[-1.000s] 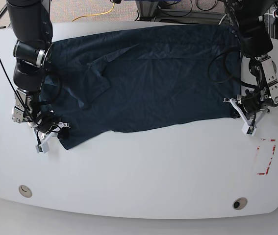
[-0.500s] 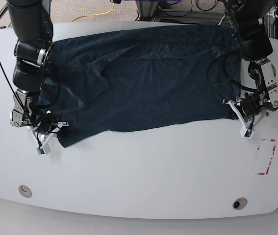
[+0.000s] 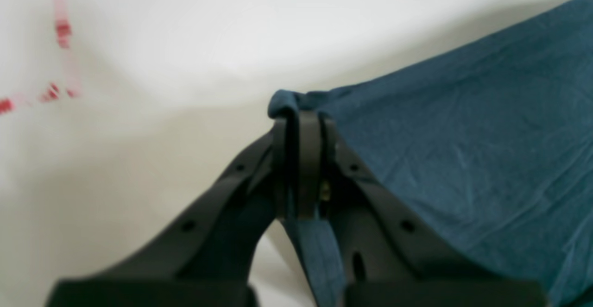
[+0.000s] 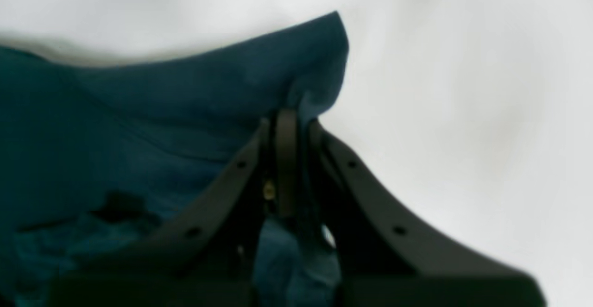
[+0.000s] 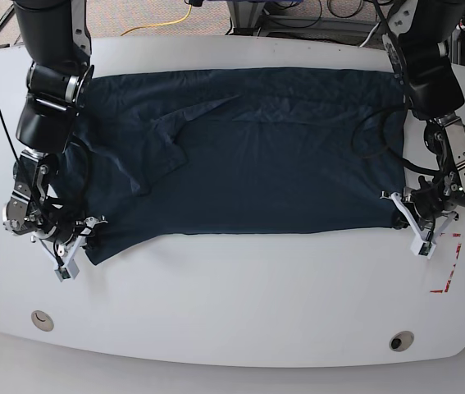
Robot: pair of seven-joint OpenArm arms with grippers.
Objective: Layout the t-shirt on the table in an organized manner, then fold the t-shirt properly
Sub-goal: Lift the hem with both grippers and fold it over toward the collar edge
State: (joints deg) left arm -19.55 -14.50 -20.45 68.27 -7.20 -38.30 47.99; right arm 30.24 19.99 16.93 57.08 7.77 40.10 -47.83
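Note:
The dark navy-teal t-shirt (image 5: 248, 156) lies spread across the white table (image 5: 240, 304). One sleeve is folded over the body at the left. My left gripper (image 5: 410, 223) is at the shirt's near right corner. In the left wrist view, the left gripper (image 3: 299, 117) is shut on a bunched corner of the t-shirt (image 3: 463, 149). My right gripper (image 5: 76, 253) is at the near left corner. In the right wrist view, the right gripper (image 4: 289, 112) is shut on the t-shirt (image 4: 139, 126) edge.
A red dashed rectangle mark (image 5: 448, 267) lies just right of the left gripper; it also shows in the left wrist view (image 3: 58, 57). Two grommet holes (image 5: 42, 319) (image 5: 400, 340) sit near the front edge. Cables (image 5: 166, 20) lie beyond the far edge.
Both grippers have pulled the shirt's near corners toward the front edge. The shirt has slid nearer and lies flatter and straighter.

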